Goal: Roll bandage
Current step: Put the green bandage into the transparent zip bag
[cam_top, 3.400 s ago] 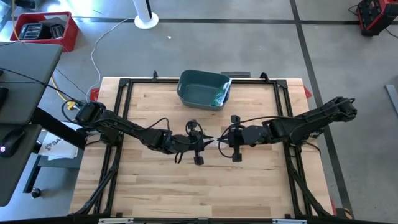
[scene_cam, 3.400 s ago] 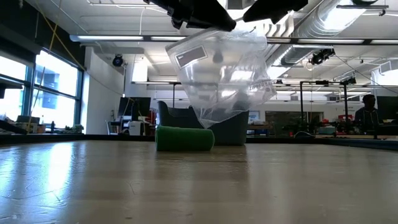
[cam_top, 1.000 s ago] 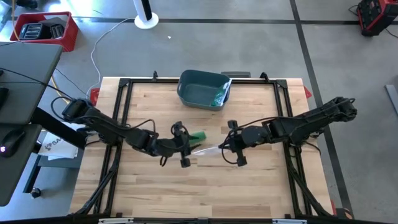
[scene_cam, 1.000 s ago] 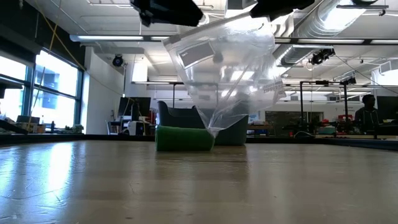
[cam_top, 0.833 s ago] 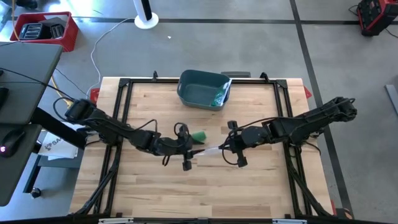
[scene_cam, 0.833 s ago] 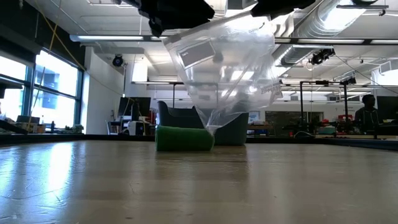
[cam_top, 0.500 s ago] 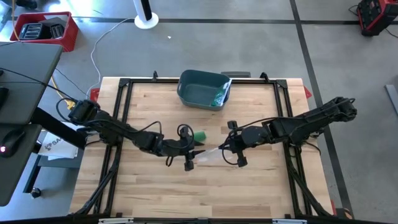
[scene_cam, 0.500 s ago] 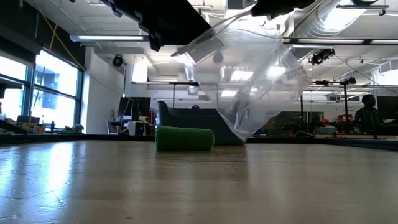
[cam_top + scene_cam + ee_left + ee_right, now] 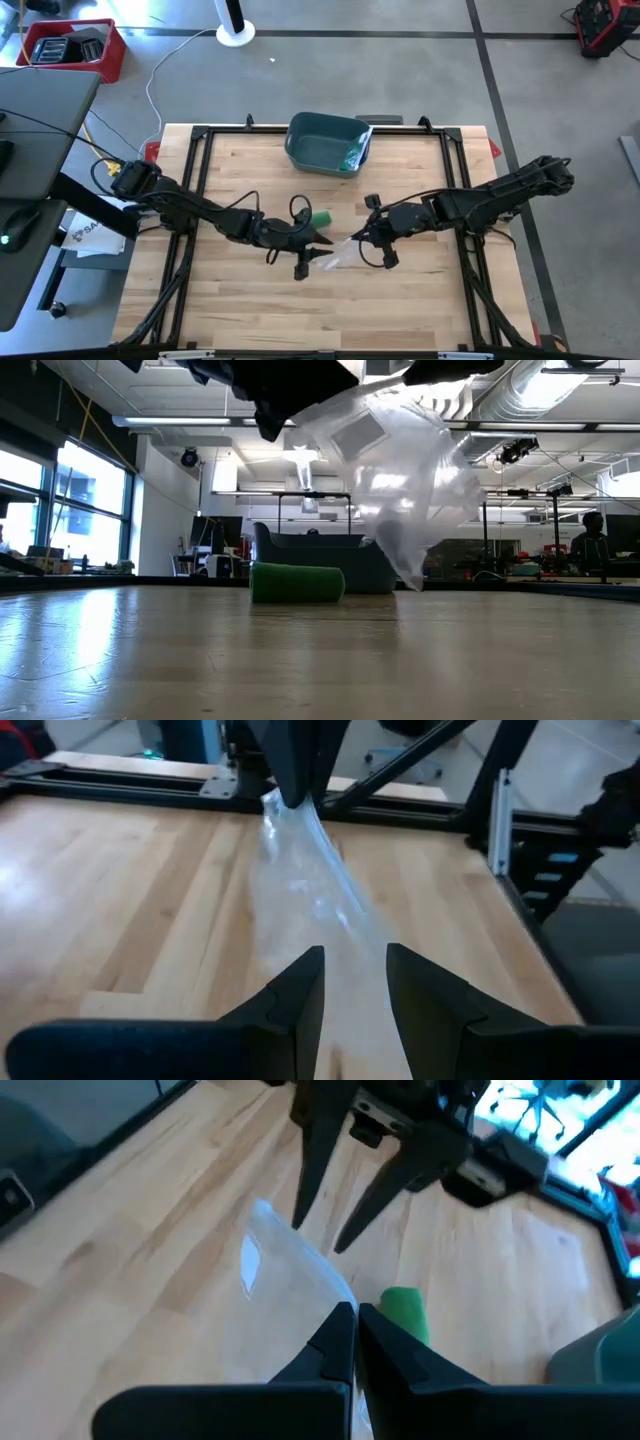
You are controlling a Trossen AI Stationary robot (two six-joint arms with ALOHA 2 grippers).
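Green bandage roll [image 9: 320,219] lies loose at centre frame from above, unbagged, while low down the clear bag [image 9: 385,470] hangs upper centre, and wrist views show left gripper [image 9: 354,982] fingers parted, right gripper [image 9: 355,1332] pinching it.

A teal bin [image 9: 326,143] sits on the wooden counter [image 9: 250,300] at the 12 o'clock edge. A red crate [image 9: 72,47] rests on the floor at 10 o'clock, beyond the counter. A white round stand base [image 9: 236,34] stands on the floor at 11 o'clock. A grey desk [image 9: 30,180] adjoins the counter at 9 o'clock. A person [image 9: 592,540] is visible in the room beyond the counter.
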